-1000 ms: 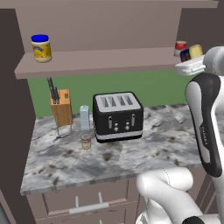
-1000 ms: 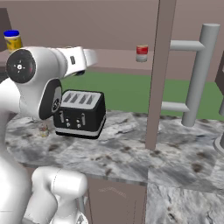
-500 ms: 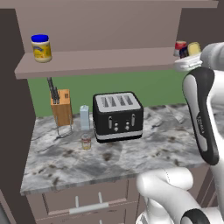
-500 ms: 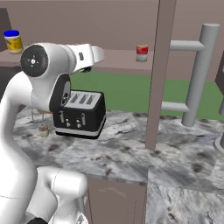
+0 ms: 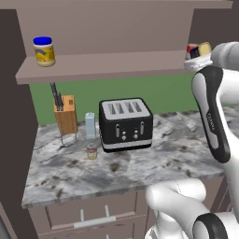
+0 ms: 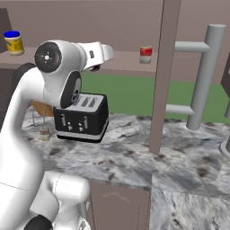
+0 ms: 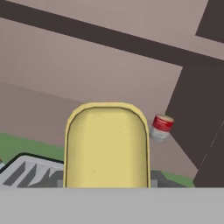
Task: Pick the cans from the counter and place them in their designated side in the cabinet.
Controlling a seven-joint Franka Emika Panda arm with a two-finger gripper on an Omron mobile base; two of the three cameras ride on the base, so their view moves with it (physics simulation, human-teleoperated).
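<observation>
Raised higher than half a second ago, the white arm's gripper (image 5: 200,52) now sits level with the mauve-brown cabinet shelf (image 5: 107,65), grasping the boxy can with yellow label (image 7: 107,146), beside the red-and-white round can (image 6: 145,55). On the marbled counter (image 5: 140,163), the short tan-and-red can (image 5: 92,151) stands left of the black toaster (image 5: 125,124).

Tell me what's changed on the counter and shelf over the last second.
The arm rose and swung toward the shelf, carrying the yellow-faced tin up to shelf height near the red-and-white can. In the hand view the tin sits right in front of the tool, with nothing let go. The small round can, toaster, knife block and yellow jar stayed put.
</observation>
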